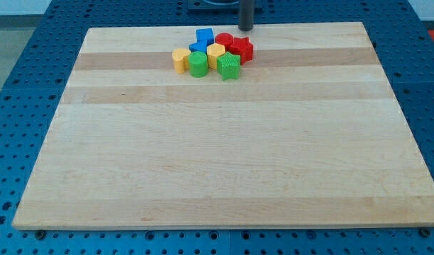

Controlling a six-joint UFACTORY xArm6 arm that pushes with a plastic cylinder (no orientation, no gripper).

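My tip (245, 29) stands at the far edge of the wooden board (224, 184), a little right of centre; it is a bare rod end with nothing to open or close, and it holds nothing. It touches no block. Nearest to it, just to the near side, is the red star-shaped block (242, 49), with a red round block (224, 39) beside that on the left. All the blocks sit in one tight cluster close by, near the board's far edge. At the far left of the cluster is a blue cube-like block (204, 35), and a second blue block (198, 47) shows just nearer, its shape hard to make out. In the middle sits a yellow block (215, 52) with a six-sided top. Along the near side of the cluster run three blocks: a yellow one (180, 59) at the left, a green cylinder (198, 64) next to it, and a green star-like block (229, 66) at the right. Around the board lies a blue perforated table (32, 57)
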